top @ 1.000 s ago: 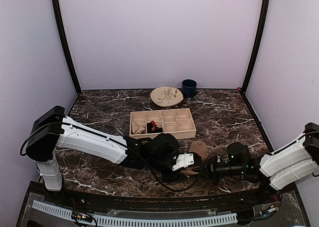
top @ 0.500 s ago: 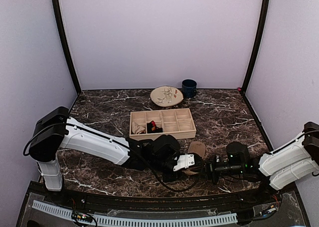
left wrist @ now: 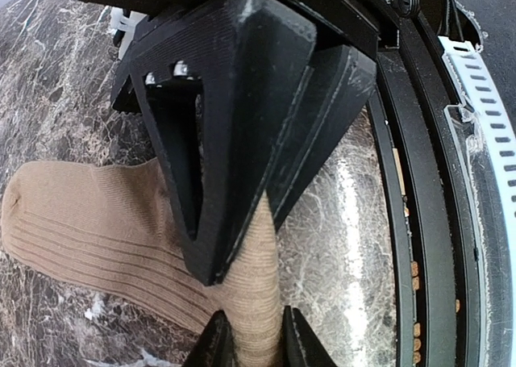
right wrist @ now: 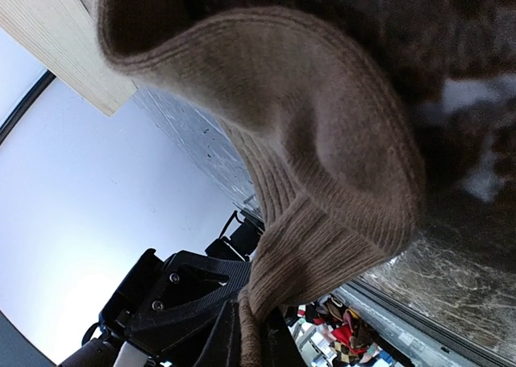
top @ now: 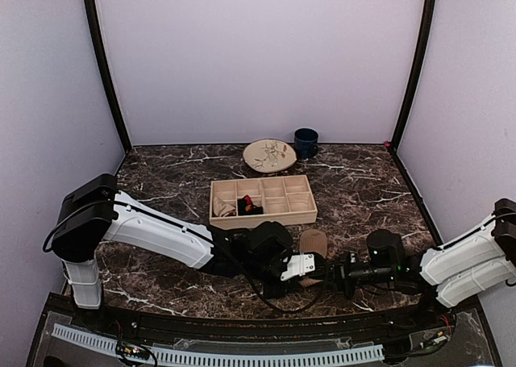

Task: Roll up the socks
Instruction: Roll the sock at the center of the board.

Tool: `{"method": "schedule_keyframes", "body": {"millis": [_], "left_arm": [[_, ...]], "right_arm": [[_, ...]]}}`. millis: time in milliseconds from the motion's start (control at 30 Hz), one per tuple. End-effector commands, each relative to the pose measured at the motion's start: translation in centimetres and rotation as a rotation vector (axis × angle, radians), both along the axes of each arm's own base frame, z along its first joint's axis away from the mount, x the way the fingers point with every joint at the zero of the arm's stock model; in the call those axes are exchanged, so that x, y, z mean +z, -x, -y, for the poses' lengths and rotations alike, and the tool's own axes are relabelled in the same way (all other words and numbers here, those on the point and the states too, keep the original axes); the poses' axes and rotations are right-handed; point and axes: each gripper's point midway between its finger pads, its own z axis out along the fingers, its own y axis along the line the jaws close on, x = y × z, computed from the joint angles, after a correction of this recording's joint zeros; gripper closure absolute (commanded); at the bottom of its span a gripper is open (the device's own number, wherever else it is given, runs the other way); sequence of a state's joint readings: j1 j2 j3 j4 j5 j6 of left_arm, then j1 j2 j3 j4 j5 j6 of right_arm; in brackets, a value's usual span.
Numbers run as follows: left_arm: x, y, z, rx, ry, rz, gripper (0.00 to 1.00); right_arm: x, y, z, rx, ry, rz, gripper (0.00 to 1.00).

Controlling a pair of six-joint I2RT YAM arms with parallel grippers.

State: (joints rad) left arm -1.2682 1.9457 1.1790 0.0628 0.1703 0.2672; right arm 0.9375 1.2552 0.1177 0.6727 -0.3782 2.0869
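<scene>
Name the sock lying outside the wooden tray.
The plain tan ribbed sock: it lies in front of the tray, pinched by the left gripper and right gripper; the striped sock and black argyle sock sit inside compartments.

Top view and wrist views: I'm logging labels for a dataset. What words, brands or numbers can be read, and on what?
None can be read. The plate bears only a painted pattern, not lettering; the mug, wooden tray and tan sock show no text.
</scene>
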Motion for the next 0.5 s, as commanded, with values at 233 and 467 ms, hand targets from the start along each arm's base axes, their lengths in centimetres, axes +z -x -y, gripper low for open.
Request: {"method": "schedule_keyframes", "body": {"millis": [233, 467], "left_arm": [[-0.7, 1.3, 0.1, -0.034, -0.012, -0.052, 0.77], [-0.7, 1.8, 0.4, -0.056, -0.008, -0.088, 0.78]], "right_arm": [[-0.4, 1.4, 1.1, -0.023, 0.011, -0.097, 0.90], [-0.8, 2.0, 1.7, -0.018, 0.033, -0.105, 0.88]]}}
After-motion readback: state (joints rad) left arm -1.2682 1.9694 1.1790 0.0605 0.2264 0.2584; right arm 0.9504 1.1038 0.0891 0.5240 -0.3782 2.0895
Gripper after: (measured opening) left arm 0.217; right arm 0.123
